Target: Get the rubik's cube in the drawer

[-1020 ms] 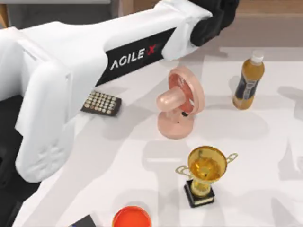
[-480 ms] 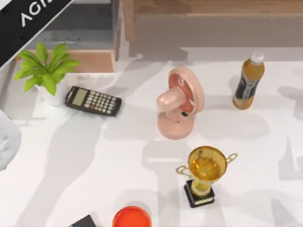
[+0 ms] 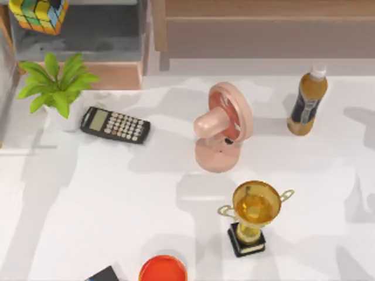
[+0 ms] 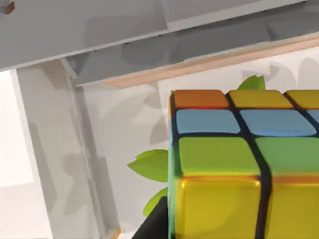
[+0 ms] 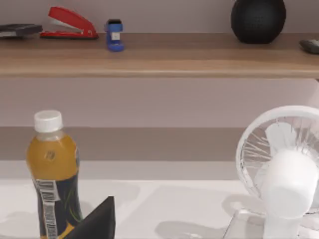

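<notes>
The rubik's cube (image 3: 38, 14) sits at the top view's upper-left corner, over the drawer (image 3: 88, 41), whose grey floor lies open beneath it. I cannot tell either gripper's finger state. Risk: the cube is near the drawer's left wall and could strike it and tumble out toward the plant (image 3: 55, 85).

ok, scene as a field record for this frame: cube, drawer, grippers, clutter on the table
cube: rubik's cube of yellow, green, blue and orange squares, at the top view's top left, over the grey drawer floor
drawer: open drawer, grey inside, tan wooden front
left gripper: close behind the cube in the left wrist view
right gripper: out of the top view
clutter: green plant, black calculator, pink fan, gold trophy, red round dish
</notes>
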You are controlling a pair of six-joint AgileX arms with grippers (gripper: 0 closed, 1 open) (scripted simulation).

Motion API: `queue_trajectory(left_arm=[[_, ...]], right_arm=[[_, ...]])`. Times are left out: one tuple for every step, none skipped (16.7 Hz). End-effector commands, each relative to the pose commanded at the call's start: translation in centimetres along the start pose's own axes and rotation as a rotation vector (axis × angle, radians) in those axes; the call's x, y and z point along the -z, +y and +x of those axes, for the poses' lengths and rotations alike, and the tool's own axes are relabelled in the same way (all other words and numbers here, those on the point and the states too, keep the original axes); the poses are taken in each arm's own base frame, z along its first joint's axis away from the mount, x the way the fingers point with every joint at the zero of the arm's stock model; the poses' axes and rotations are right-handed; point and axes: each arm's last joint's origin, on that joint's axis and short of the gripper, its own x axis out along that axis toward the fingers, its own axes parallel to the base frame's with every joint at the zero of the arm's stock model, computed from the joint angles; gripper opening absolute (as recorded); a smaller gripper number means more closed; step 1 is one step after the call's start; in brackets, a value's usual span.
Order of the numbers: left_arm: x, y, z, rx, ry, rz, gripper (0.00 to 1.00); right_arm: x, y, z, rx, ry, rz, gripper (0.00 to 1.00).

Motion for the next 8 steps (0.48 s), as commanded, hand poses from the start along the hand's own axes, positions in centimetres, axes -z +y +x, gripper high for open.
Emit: queue_trajectory(left_arm=[[0.4, 3.1, 1.1, -0.01, 0.051, -0.041, 0.0], [0.9, 6.1, 2.3, -0.018, 0.095, -0.08, 0.0], [1.6, 8.9, 3.6, -0.022, 0.134, -0.116, 0.0], [2.3, 11.6, 4.9, -0.024, 0.169, -0.15, 0.0], [3.1, 14.1, 6.3, -0.023, 0.199, -0.18, 0.0], [3.9, 16.3, 7.9, -0.017, 0.226, -0.202, 0.0], [4.7, 18.1, 9.5, -0.009, 0.251, -0.218, 0.0], [5.4, 19.6, 11.2, 0.002, 0.274, -0.23, 0.0]], right_arm=[[0.0, 0.0, 0.0, 0.0, 0.0, 0.0, 1.0], [0.0, 0.0, 0.0, 0.0, 0.0, 0.0, 1.0], [0.0, 0.0, 0.0, 0.0, 0.0, 0.0, 1.0], [0.0, 0.0, 0.0, 0.0, 0.0, 0.0, 1.0], [0.0, 0.0, 0.0, 0.0, 0.0, 0.0, 1.0], [0.0, 0.0, 0.0, 0.0, 0.0, 0.0, 1.0], [0.0, 0.0, 0.0, 0.0, 0.0, 0.0, 1.0], [0.0, 0.0, 0.0, 0.0, 0.0, 0.0, 1.0]])
